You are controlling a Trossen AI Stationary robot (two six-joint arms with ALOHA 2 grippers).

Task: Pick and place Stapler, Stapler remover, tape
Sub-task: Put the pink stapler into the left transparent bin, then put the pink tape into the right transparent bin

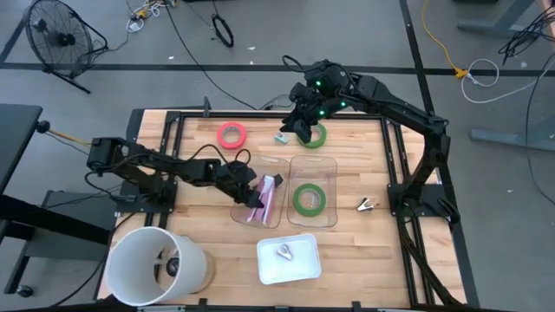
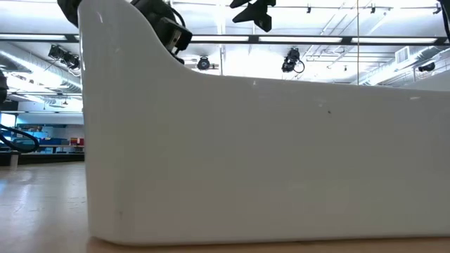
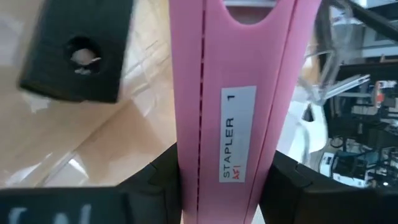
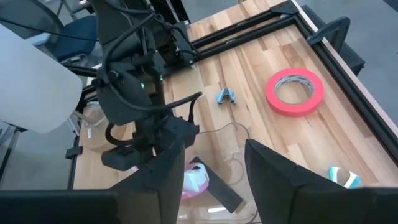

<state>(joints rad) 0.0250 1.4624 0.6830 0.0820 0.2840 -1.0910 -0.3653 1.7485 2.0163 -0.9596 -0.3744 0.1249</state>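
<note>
Gripping: my left gripper (image 1: 257, 192) pinches the pink stapler (image 3: 233, 106) between both fingers (image 3: 158, 180), over the left clear tray (image 1: 244, 217); the label on it reads STAPLER
Right gripper (image 1: 303, 121): hovering at the table's far side, above a green tape ring (image 1: 317, 136); fingers (image 4: 273, 168) parted with nothing between them
Tape: second green ring (image 1: 310, 198) lies in the right clear tray (image 1: 332, 165); red ring (image 1: 231, 134) flat on the wooden table (image 1: 364, 243), far left
Removers: one in the white tray (image 1: 305, 269); another (image 1: 367, 204) on the wood near the right arm's base
White bucket (image 1: 143, 260): near left corner
</note>
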